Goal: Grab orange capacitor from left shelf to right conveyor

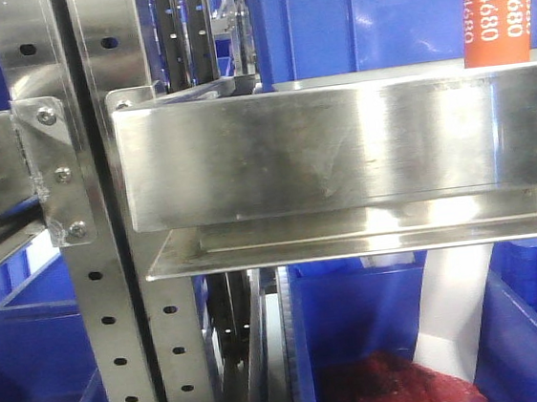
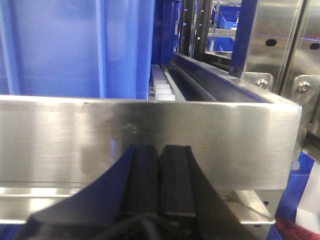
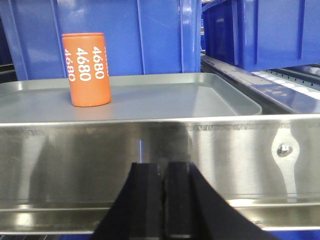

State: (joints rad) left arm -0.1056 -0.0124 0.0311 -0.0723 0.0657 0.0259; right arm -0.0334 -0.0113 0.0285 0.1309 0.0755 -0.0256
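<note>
Orange capacitor [image 3: 86, 69] stands upright on grey tray [image 3: 190, 97], just behind the left shelf [image 3: 225, 150] front rail. Looks rigid and smooth, probably light and slippery, so pinch mid-body across the sides. Right hand [image 3: 162, 197] and left hand [image 2: 160, 185] pressed together, empty, in front of rail.

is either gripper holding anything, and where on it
Nothing is held. The left gripper and right gripper are shut and empty; the capacitor stands free on the tray.
</note>
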